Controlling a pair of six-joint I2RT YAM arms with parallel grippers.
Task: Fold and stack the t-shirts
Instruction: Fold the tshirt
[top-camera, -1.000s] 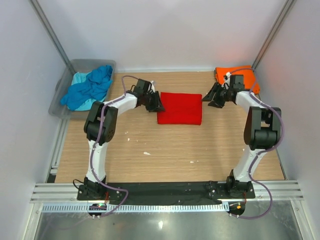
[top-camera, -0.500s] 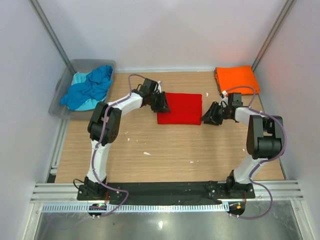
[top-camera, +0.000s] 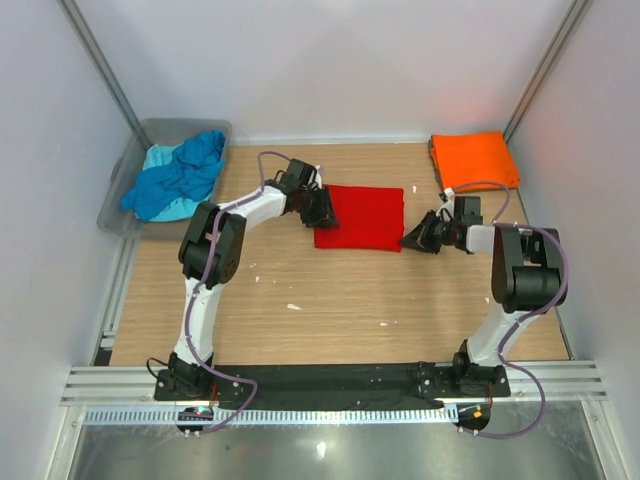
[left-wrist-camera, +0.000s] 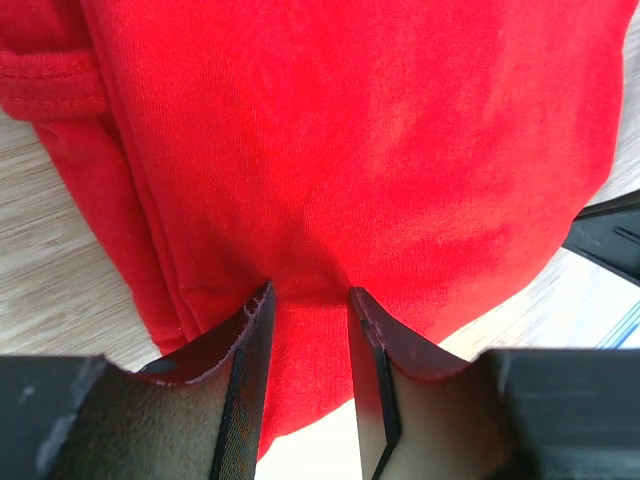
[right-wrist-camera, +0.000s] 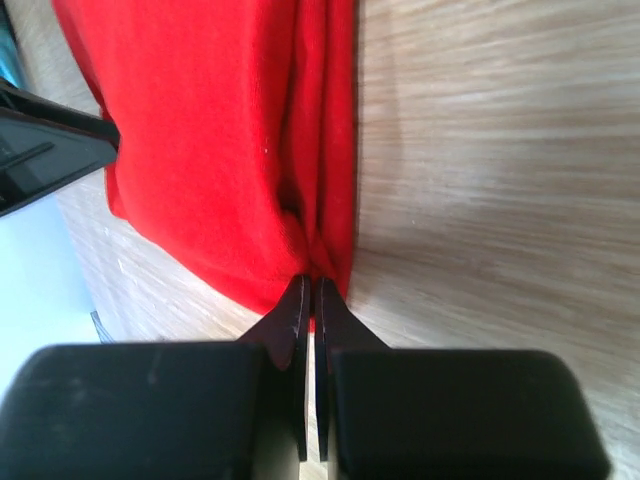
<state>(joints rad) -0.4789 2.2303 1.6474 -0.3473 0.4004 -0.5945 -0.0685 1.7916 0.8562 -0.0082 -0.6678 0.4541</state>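
Observation:
A bright red t-shirt (top-camera: 362, 216), folded into a rectangle, lies mid-table. My left gripper (top-camera: 320, 210) is at its left edge. In the left wrist view its jaws (left-wrist-camera: 310, 292) stand half apart over the red cloth (left-wrist-camera: 380, 150). At the shirt's near right corner, my right gripper (top-camera: 413, 240) has its jaws (right-wrist-camera: 311, 280) pressed together on the bunched red edge (right-wrist-camera: 320, 250). An orange t-shirt (top-camera: 473, 159) lies folded at the back right. Blue (top-camera: 180, 175) and pale turquoise (top-camera: 158, 157) t-shirts lie crumpled in the tub.
The grey translucent tub (top-camera: 115, 195) stands at the back left, on the wooden table (top-camera: 330, 300). White walls and metal posts close in both sides. The arm bases sit on a black rail (top-camera: 330, 380) at the near edge.
My right gripper has come from beside the orange t-shirt to the red shirt's near right corner and shut on it. My left gripper edged slightly further onto the red shirt.

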